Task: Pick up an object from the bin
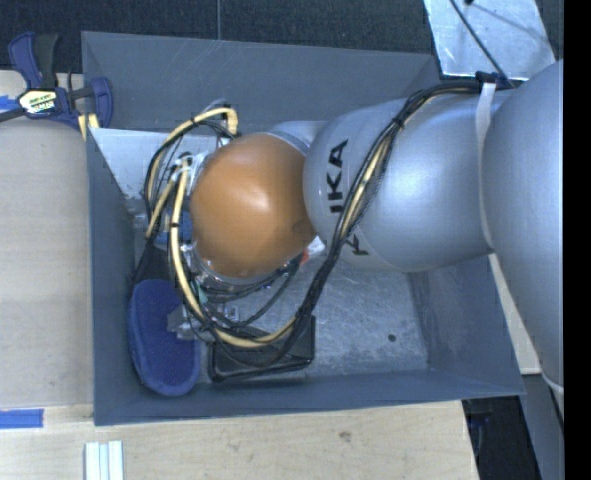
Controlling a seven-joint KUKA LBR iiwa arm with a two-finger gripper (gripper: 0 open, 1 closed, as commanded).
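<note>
Wrist is down in the left half of the bin (275, 78). The orange cover (245, 208) and the cables (180, 248) sit right over the gripper (197, 313), so I can't tell if it's apart, together or clamped on anything.

Nearest things:
- blue oval thing (162, 343), near-left corner, lying along the left wall, just left of the gripper body
- black flat thing (265, 353) against the near wall, just right of the blue one, with a cable loop hanging over it

My read is the blue one is the candidate, since the gripper is closest to it. Whether they touch, I can't say.

Handling, my judgement: the blue thing looks soft and padded, possibly fabric or foam. So it should be light, not fragile and not slippery, but it will squash and may fold in the grasp. I'd take it across the narrow width near the middle, not at the rounded end, and go deep enough that it doesn't peel out. The left wall is close, so clearance on that side is tight.

The black thing looks stiff and low to the floor, so there's little edge to pinch and it's the harder pick
</note>
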